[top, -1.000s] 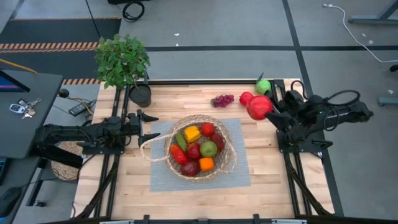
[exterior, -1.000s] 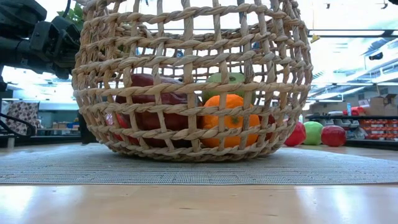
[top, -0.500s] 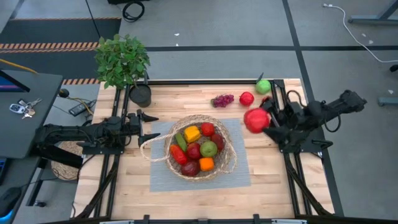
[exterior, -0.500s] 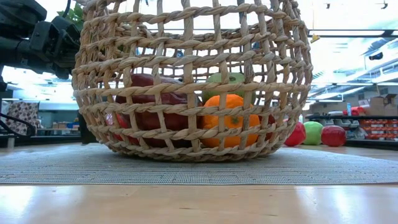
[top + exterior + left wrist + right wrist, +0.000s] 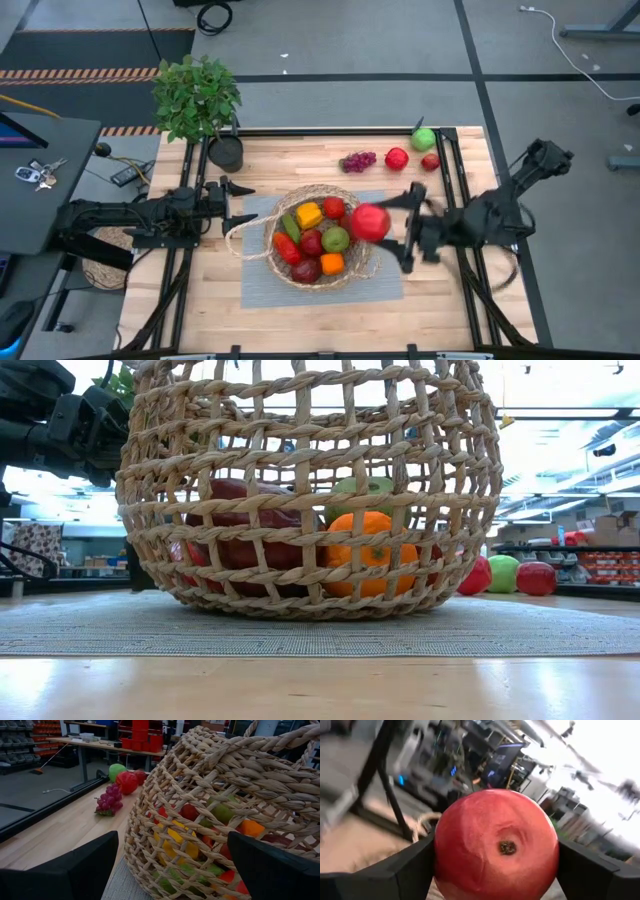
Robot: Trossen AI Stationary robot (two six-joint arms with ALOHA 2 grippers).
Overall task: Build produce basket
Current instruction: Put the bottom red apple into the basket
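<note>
One large round basket (image 5: 320,236) of tan woven wicker sits on a grey mat (image 5: 385,275) near the middle of the wooden surface (image 5: 300,160), its looped handle (image 5: 243,236) pointing toward the left arm; its open weave lets the produce inside show through in the low view. From above, about 8 pieces lie inside: 1 yellow pepper (image 5: 309,214), 1 green cucumber (image 5: 291,227), 1 long red pepper (image 5: 286,248), 1 small red fruit (image 5: 333,207), 1 green apple (image 5: 336,239), 1 orange piece (image 5: 332,263) and 2 dark red fruits, though some overlap and the count is not sure. 4 pieces lie on the bare wood along the far edge, well apart from the basket: 1 purple grape bunch (image 5: 357,161), 2 small red fruits (image 5: 397,158) and 1 green fruit (image 5: 424,139). 1 large red pomegranate (image 5: 370,222) is pinched between the fingers of the right gripper (image 5: 372,224), held above the basket's rim on the right arm's side; its wrist view shows the fruit filling the space between the fingers. 1 left gripper (image 5: 240,205) hangs just beside the basket's handle with its fingers spread and nothing in them.
</note>
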